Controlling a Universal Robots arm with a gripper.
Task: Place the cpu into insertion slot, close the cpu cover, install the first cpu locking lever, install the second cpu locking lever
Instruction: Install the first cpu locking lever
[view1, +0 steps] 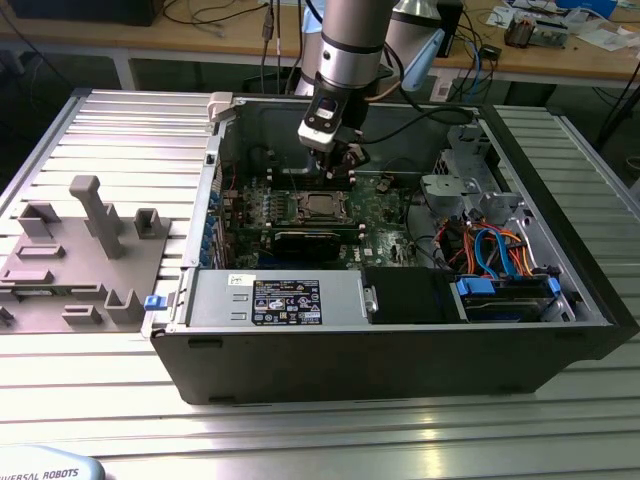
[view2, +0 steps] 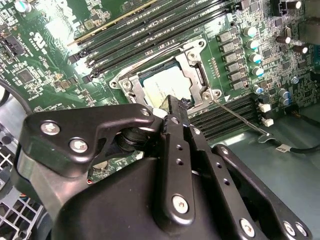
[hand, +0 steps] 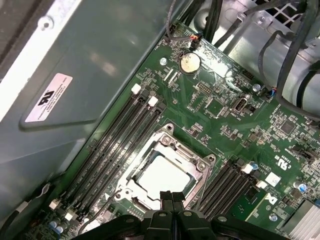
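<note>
The cpu (view2: 161, 86) (hand: 161, 176) lies with its silvery top up in the insertion slot (view1: 321, 205) on the green board. The cpu cover (view2: 196, 64) (hand: 169, 146) lies flat around it as a metal frame, the chip showing through its window. From one corner of the socket a thin locking lever (view2: 241, 118) sticks out over the memory slots. My gripper (view1: 338, 176) (view2: 176, 106) (hand: 171, 197) hangs just above the socket's edge, shut, with nothing between its fingers.
The board sits deep in an open computer case (view1: 590, 300) with tall walls all round. Long black memory slots (hand: 112, 145) flank the socket. A black card (view1: 312, 240), a power supply (view1: 275, 298) and bundled cables (view1: 490, 245) crowd the case. A grey fixture block (view1: 95, 250) stands on the table outside.
</note>
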